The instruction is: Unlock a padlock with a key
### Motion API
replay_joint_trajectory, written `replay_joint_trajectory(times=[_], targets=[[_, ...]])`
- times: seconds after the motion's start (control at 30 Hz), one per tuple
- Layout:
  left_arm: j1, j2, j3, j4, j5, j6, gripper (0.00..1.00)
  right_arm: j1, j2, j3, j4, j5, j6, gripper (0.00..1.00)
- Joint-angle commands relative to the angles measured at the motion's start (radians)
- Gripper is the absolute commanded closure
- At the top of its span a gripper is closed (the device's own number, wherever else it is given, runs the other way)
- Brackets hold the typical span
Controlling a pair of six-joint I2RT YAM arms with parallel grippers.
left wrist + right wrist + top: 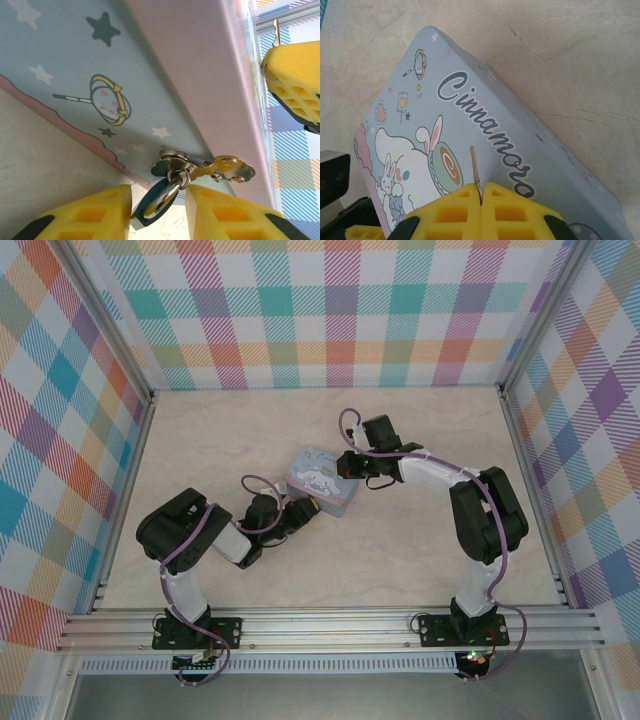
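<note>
The tiny padlock (pixel 151 206), dark blue with a silvery shackle, hangs from the metal hasp (pixel 227 169) on the side of the light blue cartoon tin (pixel 322 485). My left gripper (pixel 159 210) is partly open around it, the left pad touching the body's corner and the right pad by the shackle. My right gripper (pixel 481 194) hovers over the tin's lid (pixel 510 135), shut on the thin key (pixel 474 167), whose blade points forward. The key's tip (pixel 275 29) also sticks up above a yellow finger (pixel 295 80) at the top right of the left wrist view.
The tin sits mid-table on the pale marble-patterned surface (pixel 420 560), with the two grippers at opposite sides, left gripper (pixel 303 510) and right gripper (pixel 350 466). Checkered walls (pixel 330 320) enclose the back and sides.
</note>
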Motion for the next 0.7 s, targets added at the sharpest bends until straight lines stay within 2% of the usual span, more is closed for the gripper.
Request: replay_joint_trajectory(times=[0.0,0.23,0.67], targets=[[-0.027,0.025,-0.005,-0.018,-0.044,-0.015,0.65,-0.003,0.003,-0.017,0.01,-0.018,-0.003,0.95],[-0.062,0.008,-0.016,-0.031,-0.099,-0.033,0.65,-0.003,0.002,-0.022,0.021,-0.022,0.001,0.95],[-0.089,-0.017,-0.03,-0.009,-0.126,-0.076,0.69,-0.003,0.0,-0.03,0.031,-0.026,0.002,0.95]])
